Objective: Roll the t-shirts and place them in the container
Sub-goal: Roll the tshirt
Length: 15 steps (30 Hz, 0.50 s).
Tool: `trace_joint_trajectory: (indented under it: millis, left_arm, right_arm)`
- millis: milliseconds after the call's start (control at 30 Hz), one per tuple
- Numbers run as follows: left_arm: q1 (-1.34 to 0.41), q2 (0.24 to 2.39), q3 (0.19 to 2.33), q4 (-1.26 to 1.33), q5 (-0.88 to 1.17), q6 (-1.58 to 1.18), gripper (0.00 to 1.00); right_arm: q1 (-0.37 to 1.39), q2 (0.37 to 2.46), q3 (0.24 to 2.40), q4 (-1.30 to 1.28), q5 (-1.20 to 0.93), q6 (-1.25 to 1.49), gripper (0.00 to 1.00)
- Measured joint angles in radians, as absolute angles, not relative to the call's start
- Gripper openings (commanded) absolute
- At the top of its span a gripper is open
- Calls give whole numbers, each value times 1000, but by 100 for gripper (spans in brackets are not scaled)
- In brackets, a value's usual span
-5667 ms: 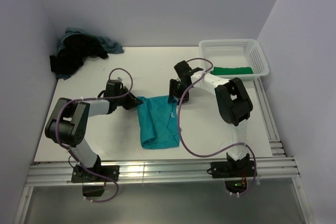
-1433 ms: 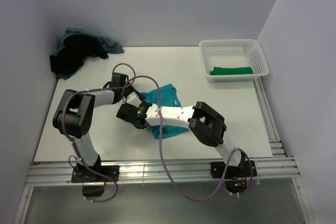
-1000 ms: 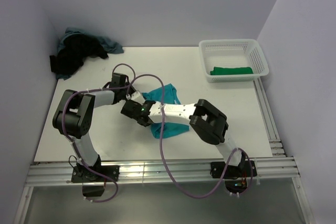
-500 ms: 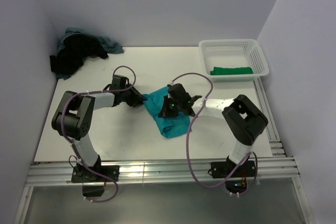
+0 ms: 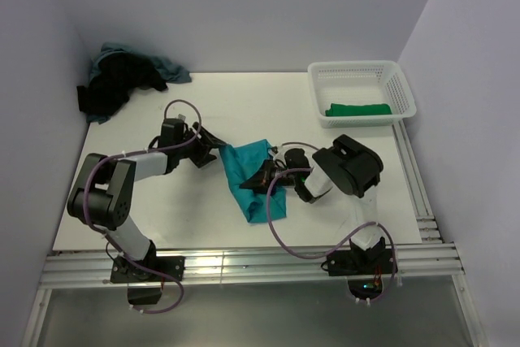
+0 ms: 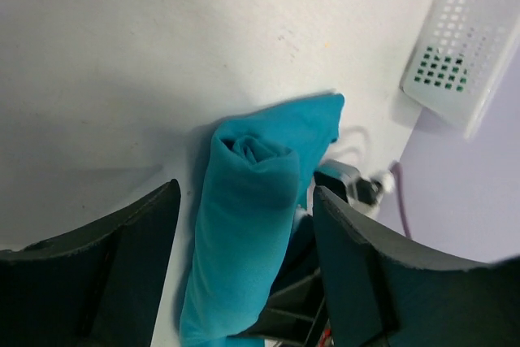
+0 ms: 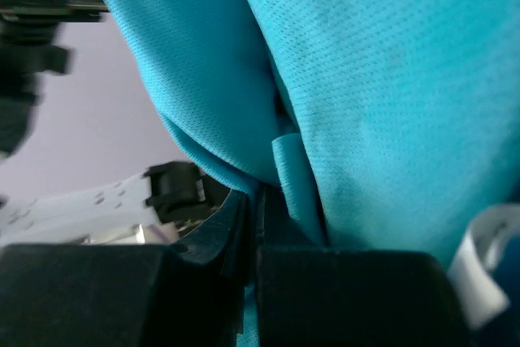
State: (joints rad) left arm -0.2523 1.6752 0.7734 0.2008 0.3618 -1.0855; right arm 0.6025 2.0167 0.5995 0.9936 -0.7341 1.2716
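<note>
Jaws of left gripper (image 6: pixel 248 190) wide, clear of bright teal rolled cotton t-shirt (image 5: pixel 244 166); we judge roll meant to rest free. Right gripper (image 7: pixel 253 197) closed, pinching shirt fold, we think to keep roll tight. Shirt mid white table (image 5: pixel 244 103), between grippers. Long axis far-to-near, spiral end facing far-left.

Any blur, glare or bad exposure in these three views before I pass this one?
Top view: even light, sharp, mild glare on the metal rail. Left wrist: teal shirt in focus, a soft shadow beside it on the table. Right wrist: too close, weave sharp at right, background blurred.
</note>
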Motion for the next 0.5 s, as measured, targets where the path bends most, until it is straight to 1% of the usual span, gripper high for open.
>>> trace_joint_trajectory:
  millis: [100, 200, 300, 500]
  left_arm:
    - [-252, 1662, 731, 252, 392, -1084, 69]
    - [-253, 1662, 701, 282, 416, -1079, 66]
    - [-254, 1669, 685, 316, 437, -1077, 64]
    - [-284, 1731, 687, 389, 458, -1076, 63]
  right_arm:
    - [588, 2110, 576, 1217, -773, 1368, 0]
    - [581, 2165, 574, 1348, -786, 1418, 0]
    - [578, 2190, 574, 1411, -793, 1450, 0]
    - [576, 2202, 576, 1444, -804, 1470, 0]
